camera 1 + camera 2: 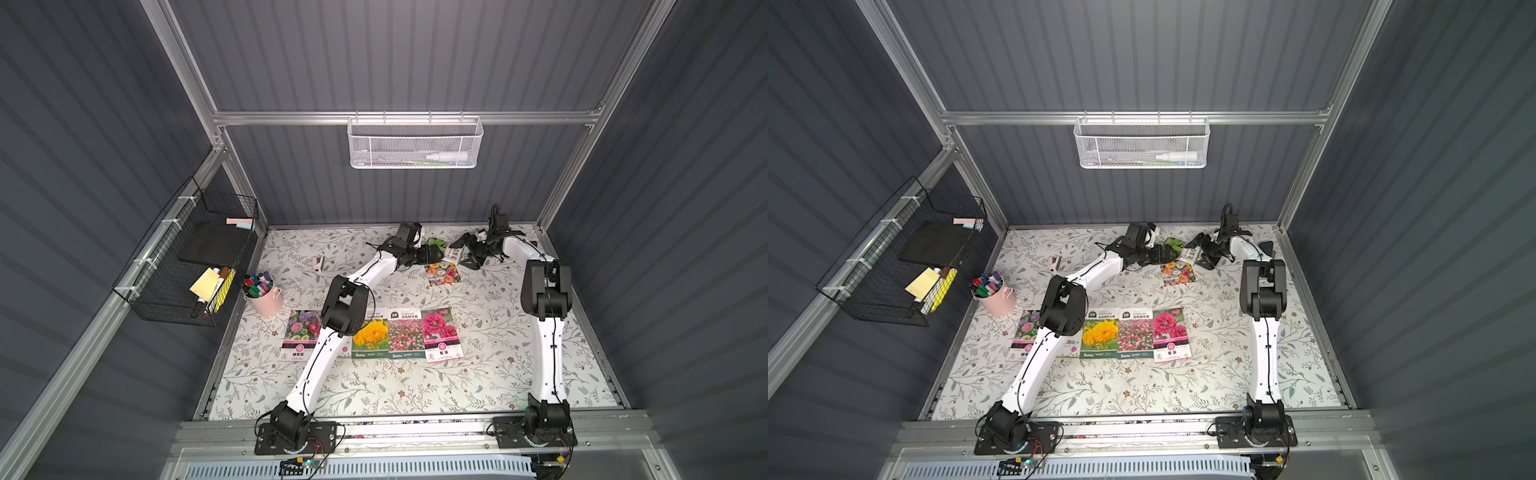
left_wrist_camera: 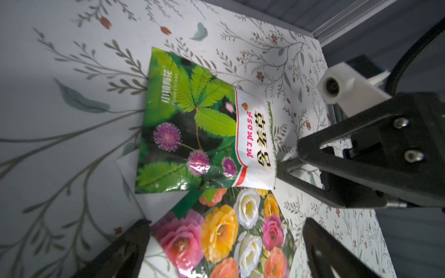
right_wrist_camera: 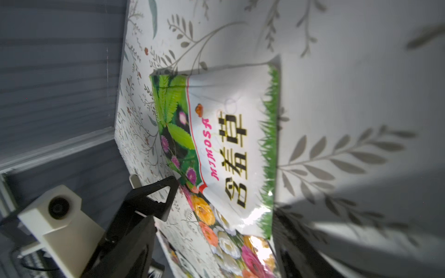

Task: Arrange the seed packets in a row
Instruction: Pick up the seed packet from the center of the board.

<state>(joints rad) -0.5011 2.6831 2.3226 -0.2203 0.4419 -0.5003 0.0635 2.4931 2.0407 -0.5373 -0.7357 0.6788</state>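
Several seed packets lie side by side near the table's front, from a mixed-flower packet (image 1: 300,334) to a magenta one (image 1: 442,334); my left arm crosses over part of this row. At the back, a green mimosa packet (image 2: 190,120) (image 1: 436,243) overlaps one end of a rose-print packet (image 2: 231,231) (image 1: 444,274). My left gripper (image 2: 226,226) (image 1: 434,252) is open, its fingers on either side of the rose packet. My right gripper (image 3: 216,252) (image 1: 461,252) faces it from the other side, jaws apart, around the mimosa packet's white end (image 3: 236,144).
A pink bucket of markers (image 1: 264,297) stands at the table's left edge, with a small pale object (image 1: 319,262) behind it. A black wire basket (image 1: 187,257) hangs on the left wall and a white mesh basket (image 1: 415,143) on the back wall.
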